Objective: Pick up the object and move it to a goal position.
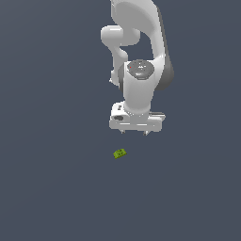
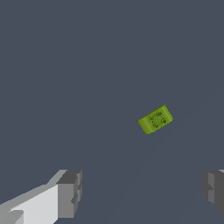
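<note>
The object (image 1: pixel 119 153) is a tiny lime-green block lying flat on the dark grey floor, a little below and toward the exterior view's left of my gripper (image 1: pixel 134 132). The white arm hangs above it with the fingers pointing down, apart from the block. In the wrist view the object (image 2: pixel 155 119) shows dark round markings on its top and lies ahead of the gripper (image 2: pixel 142 192), outside the gap. Both grey fingertips (image 2: pixel 70 192) stand wide apart with nothing between them: the gripper is open.
A plain dark grey floor (image 1: pixel 47 188) fills both views. The white arm's links (image 1: pixel 141 42) rise behind the gripper toward the top of the exterior view.
</note>
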You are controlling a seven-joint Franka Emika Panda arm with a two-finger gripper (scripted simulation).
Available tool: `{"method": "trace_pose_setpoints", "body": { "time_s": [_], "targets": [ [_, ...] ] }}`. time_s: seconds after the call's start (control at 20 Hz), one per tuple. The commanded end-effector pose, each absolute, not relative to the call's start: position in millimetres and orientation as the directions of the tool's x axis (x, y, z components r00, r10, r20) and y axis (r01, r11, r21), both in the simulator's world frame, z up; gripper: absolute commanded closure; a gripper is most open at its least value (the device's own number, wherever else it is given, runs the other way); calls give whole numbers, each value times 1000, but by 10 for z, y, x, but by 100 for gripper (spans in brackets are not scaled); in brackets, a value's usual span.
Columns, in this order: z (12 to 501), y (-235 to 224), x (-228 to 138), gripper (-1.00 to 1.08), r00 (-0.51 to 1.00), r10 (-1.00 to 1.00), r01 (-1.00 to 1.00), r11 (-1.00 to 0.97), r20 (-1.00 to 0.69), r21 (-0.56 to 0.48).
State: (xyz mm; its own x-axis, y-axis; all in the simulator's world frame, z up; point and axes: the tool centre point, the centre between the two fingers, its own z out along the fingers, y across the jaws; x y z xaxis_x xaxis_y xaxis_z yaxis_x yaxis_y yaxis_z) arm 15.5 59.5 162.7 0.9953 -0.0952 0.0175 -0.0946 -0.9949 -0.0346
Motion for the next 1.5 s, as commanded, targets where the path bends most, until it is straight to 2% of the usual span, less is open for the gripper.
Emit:
{"method": "trace_pose_setpoints", "body": {
  "time_s": [0.0, 0.55, 1.05, 1.45],
  "targets": [
    [1559, 559, 179, -92, 987, -163, -162, -986, 12, -36],
    [1212, 359, 294, -92, 871, -491, -491, -870, -10, -32],
    [901, 161, 380, -92, 675, -738, -738, -675, -14, -15],
    [716, 33, 424, -92, 522, -853, -853, -522, -6, -4]
  ]
}}
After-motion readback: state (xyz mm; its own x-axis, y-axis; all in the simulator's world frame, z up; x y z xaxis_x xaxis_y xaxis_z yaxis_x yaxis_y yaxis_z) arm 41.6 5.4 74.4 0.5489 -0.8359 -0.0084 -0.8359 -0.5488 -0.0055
